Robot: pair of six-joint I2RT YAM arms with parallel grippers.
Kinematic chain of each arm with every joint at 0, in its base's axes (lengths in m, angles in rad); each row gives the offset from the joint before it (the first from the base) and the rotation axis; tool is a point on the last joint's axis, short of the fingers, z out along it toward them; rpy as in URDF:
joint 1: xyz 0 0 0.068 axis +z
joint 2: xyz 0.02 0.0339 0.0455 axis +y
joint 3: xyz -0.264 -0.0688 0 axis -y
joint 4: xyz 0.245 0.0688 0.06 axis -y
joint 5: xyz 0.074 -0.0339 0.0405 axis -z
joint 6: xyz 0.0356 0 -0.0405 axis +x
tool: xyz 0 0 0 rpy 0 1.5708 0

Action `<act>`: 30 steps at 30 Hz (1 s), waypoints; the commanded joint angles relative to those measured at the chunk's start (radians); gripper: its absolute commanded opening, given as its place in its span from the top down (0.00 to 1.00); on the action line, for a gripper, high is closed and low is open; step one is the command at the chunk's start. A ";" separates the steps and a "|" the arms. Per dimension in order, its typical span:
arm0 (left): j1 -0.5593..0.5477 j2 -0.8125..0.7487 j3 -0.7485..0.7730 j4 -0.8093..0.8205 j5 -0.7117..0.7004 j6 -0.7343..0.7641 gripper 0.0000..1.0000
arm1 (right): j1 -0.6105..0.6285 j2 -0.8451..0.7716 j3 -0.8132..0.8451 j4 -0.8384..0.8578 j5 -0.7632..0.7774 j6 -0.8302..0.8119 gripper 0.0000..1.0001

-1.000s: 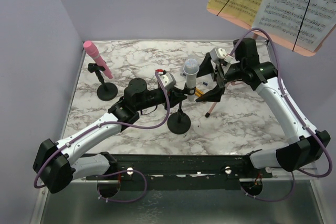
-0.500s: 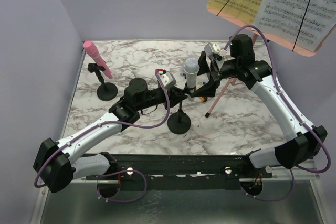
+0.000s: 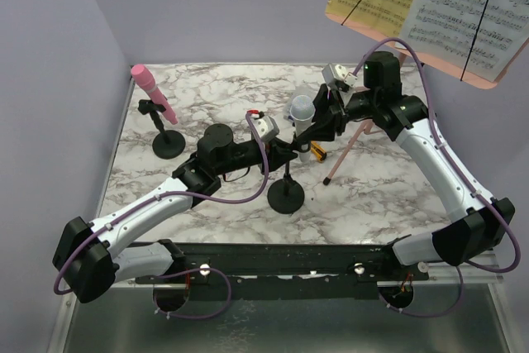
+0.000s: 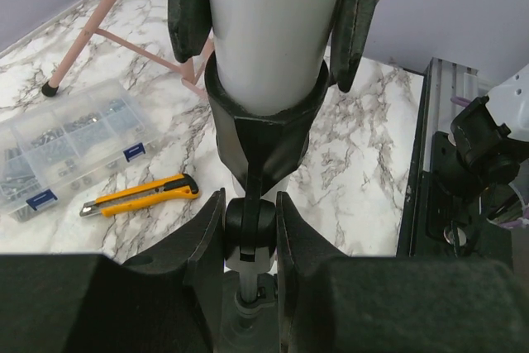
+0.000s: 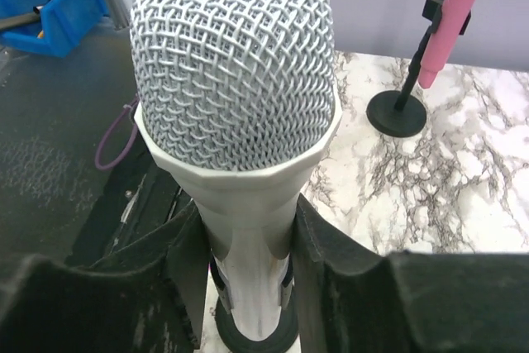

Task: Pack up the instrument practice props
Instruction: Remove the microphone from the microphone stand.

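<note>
The white microphone (image 3: pixel 301 112) stands head-up in the clip of its mic holder (image 3: pixel 283 197), whose round base sits on the marble table (image 3: pixel 207 88). The left claw (image 4: pixel 250 219) is clamped on the holder's black ball joint, just under the clip, which should pin the holder down. The right claw (image 5: pixel 248 233) is closed around the microphone's smooth body, above the clip and just below the mesh head, with its pads pressed to both sides.

The body looks like hard, glossy plastic: stiff, probably light, and likely slippery. It widens toward the head, so the flared collar above the pads should stop the claw sliding off in a lift. The mesh head looks dentable and is better left alone. The clip probably holds by friction, so a straight pull up out of the holder seems safest.
</note>
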 commanded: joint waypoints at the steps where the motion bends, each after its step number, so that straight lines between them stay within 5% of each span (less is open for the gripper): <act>1: 0.000 0.005 -0.003 0.051 -0.012 -0.033 1.00 | 0.007 -0.013 -0.010 -0.010 0.001 -0.006 0.98; 15: -0.001 -0.040 -0.030 0.050 -0.064 -0.024 1.00 | -0.058 -0.055 0.074 -0.123 0.199 -0.085 1.00; 30: -0.002 -0.075 -0.093 0.081 -0.124 -0.028 1.00 | -0.146 -0.100 -0.093 0.158 0.338 0.253 1.00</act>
